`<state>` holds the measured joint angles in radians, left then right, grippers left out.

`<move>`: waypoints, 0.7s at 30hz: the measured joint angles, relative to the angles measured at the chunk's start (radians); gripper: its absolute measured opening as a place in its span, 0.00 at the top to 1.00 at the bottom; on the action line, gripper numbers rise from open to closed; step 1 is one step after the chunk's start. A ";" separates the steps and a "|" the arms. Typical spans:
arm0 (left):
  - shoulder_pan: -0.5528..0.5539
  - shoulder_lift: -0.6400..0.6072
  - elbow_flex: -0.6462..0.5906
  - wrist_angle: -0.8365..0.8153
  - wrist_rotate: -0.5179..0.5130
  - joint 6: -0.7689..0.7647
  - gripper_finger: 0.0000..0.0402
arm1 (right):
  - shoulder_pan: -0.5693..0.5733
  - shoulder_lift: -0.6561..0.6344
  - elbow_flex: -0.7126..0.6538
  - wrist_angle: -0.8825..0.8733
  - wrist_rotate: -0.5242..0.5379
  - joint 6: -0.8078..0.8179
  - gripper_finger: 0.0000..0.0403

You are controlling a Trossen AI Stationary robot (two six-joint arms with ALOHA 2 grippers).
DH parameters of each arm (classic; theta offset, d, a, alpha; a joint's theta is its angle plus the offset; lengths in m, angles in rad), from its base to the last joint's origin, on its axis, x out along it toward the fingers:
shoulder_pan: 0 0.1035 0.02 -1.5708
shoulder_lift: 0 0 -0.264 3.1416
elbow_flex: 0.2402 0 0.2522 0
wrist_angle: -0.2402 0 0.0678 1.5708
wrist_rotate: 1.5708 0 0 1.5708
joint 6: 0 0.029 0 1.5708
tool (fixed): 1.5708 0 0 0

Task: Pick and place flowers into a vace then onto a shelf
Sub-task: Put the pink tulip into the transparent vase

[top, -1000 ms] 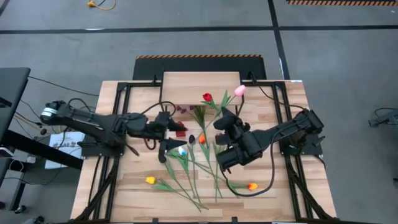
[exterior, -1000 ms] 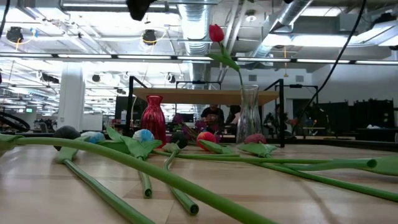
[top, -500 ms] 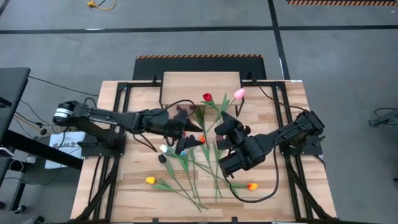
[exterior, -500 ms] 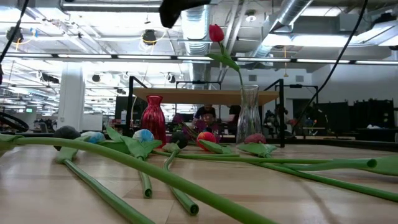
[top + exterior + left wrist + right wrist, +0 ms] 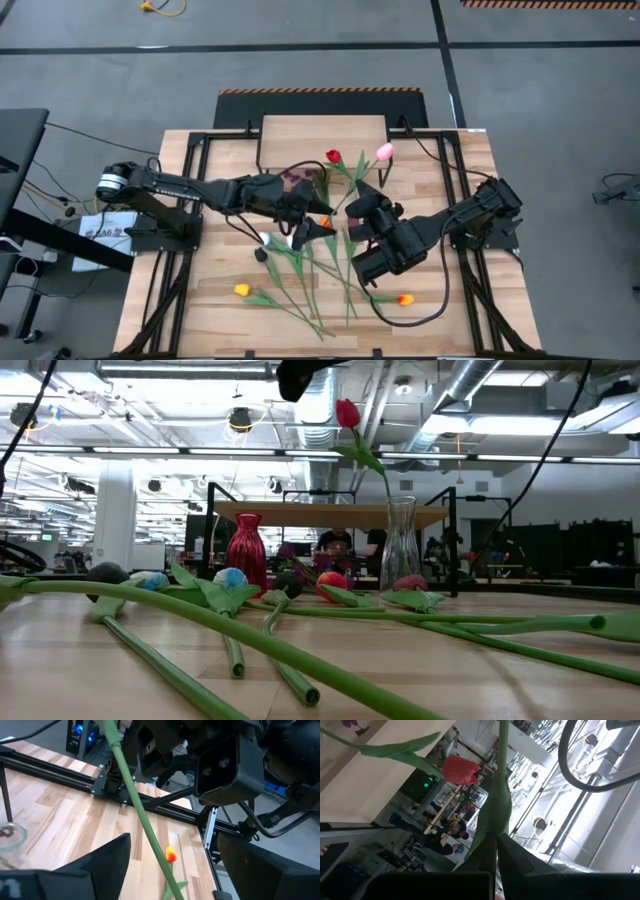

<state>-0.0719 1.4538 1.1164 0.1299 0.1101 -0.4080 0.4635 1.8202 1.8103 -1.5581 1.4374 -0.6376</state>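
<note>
Left pincer [image 5: 322,215]: fingers spread wide, empty, raised above the middle of the worktop [image 5: 200,300]; a green stem [image 5: 140,815] crosses between its fingers without being gripped.
Right pincer [image 5: 352,200]: closed on the stem of the pink tulip [image 5: 385,150], held up over the worktop centre.
Red tulip [image 5: 333,157]: standing in the clear glass vase [image 5: 400,545], near the shelf [image 5: 322,130].
Shelf: at the worktop's far edge, nothing seen on it from above.
Red vase [image 5: 246,550]: upright on the worktop, beside the loose blooms.
Loose flowers: yellow tulip [image 5: 241,290] and orange tulip [image 5: 405,299] lie flat near the front edge; crossed stems crowd the middle, under both arms.
Obstruction: the two pincers sit just beside each other.
</note>
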 joint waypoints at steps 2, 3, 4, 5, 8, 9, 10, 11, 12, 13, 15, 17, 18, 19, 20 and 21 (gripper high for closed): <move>0.000 -0.003 0.000 0.002 0.000 0.001 0.35 | 0.000 0.000 0.000 0.000 -0.001 0.000 1.00; 0.000 -0.003 0.000 0.003 0.000 0.001 0.37 | 0.000 0.000 0.000 0.000 -0.001 0.000 1.00; 0.000 -0.003 0.000 0.002 0.000 0.001 0.39 | 0.000 0.000 0.000 0.000 -0.001 0.000 1.00; 0.000 -0.003 0.000 0.000 0.000 0.002 0.41 | 0.000 0.000 0.000 0.000 -0.001 0.000 1.00; 0.000 -0.003 0.000 0.000 -0.001 0.002 0.49 | -0.001 0.000 0.000 0.000 -0.002 0.000 1.00; 0.000 -0.003 0.000 0.000 -0.002 0.002 0.52 | -0.001 0.000 0.000 0.000 -0.002 0.000 1.00; 0.000 -0.003 0.000 0.000 -0.002 0.002 0.56 | -0.001 0.000 0.000 0.000 -0.002 0.000 1.00; 0.000 -0.003 0.000 0.000 -0.006 0.001 0.59 | -0.001 0.000 0.000 0.000 -0.002 0.000 1.00; 0.000 -0.003 0.000 0.000 -0.012 0.001 0.62 | -0.001 0.000 0.000 0.000 -0.002 0.000 1.00; 0.000 -0.003 0.000 0.000 -0.014 0.000 0.66 | -0.001 0.000 0.000 0.000 -0.002 0.000 1.00; 0.000 -0.003 0.000 0.000 -0.018 -0.001 0.73 | -0.001 0.000 0.000 0.000 -0.002 0.000 1.00; 0.000 -0.003 0.000 0.000 -0.022 0.000 0.80 | -0.001 0.000 0.000 0.000 -0.002 0.000 1.00; 0.000 -0.003 0.000 0.000 -0.028 0.000 0.84 | -0.001 0.000 0.000 0.000 -0.003 0.000 1.00; 0.000 -0.003 0.000 -0.001 -0.032 0.000 0.88 | -0.001 0.000 0.000 0.000 -0.003 0.000 1.00; 0.000 -0.003 0.000 -0.002 -0.038 0.000 0.92 | -0.001 0.000 0.000 0.000 -0.003 0.000 1.00; 0.000 -0.003 0.000 -0.005 -0.041 0.000 0.96 | -0.001 0.000 0.000 0.001 -0.003 0.000 1.00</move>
<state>-0.0715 1.4509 1.1164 0.1246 0.0693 -0.4084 0.4625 1.8198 1.8103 -1.5576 1.4345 -0.6376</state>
